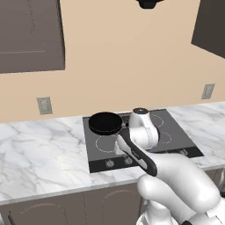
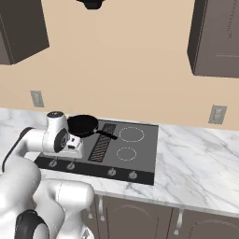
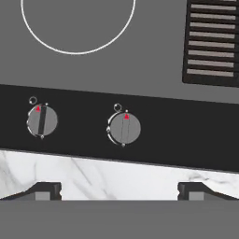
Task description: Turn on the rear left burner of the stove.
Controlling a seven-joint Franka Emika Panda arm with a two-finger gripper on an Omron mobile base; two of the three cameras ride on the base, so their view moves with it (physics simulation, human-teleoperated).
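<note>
the hand (image 3: 119,191) hangs released above the stove's front edge, its fingertips (image 3: 44,190) spread wide and holding nothing, looking down on the marble tabletop (image 3: 116,175) and the black control strip. just beyond sit two small round knobs: the left knob (image 3: 42,121) and the inner knob (image 3: 124,130), each with a red pointer at the top. which one governs the rear left burner i cannot tell. the stove (image 2: 140,154) is set into the tabletop, with a black pan (image 1: 105,122) on its rear left ring. the knob looks rigid, smooth and shallow, likely slippery; pinch it across its raised centre ridge and twist.
</note>
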